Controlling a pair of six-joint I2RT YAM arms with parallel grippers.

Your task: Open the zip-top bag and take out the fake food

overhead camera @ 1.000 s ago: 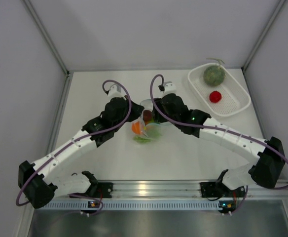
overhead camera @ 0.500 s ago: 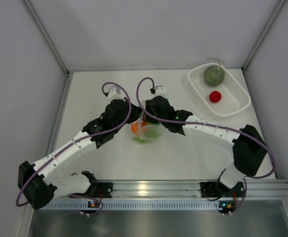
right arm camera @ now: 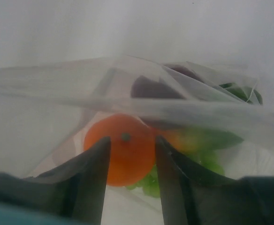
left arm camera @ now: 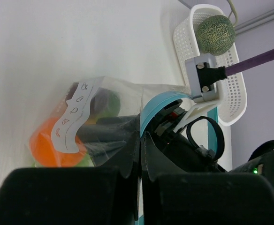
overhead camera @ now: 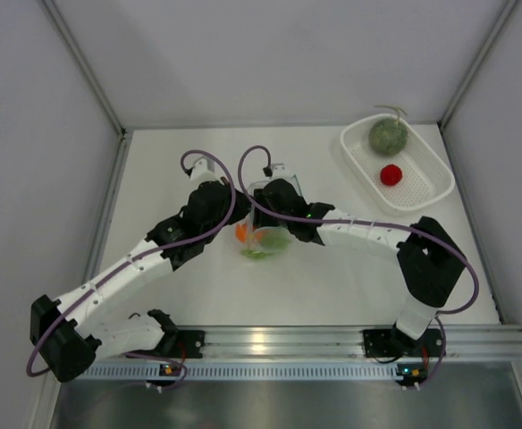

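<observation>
Clear plastic zip-top bag [overhead camera: 267, 239] lies mid-bench [overhead camera: 332, 286]. The left claw [left arm camera: 140, 140], pressed together, pinches its edge from 10 o'clock. The right claw [right arm camera: 131, 140], spread, enters the bag mouth from 1 o'clock, with the orange ball [right arm camera: 127, 161] just beyond its tips. Far off at 2 o'clock, the basket [overhead camera: 422, 192] holds the melon [overhead camera: 388, 136] and red ball [overhead camera: 390, 175].

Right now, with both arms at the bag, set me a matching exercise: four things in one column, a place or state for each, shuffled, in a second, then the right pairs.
Column one
1. melon
2. orange ball
3. left gripper
4. right gripper

Column two
A. shut on the edge of the zip-top bag
B. lying in the white perforated basket
C. jaws apart, reaching into the bag's mouth
D. lying inside the bag, under clear plastic

Pairs: 1-B; 2-D; 3-A; 4-C
</observation>
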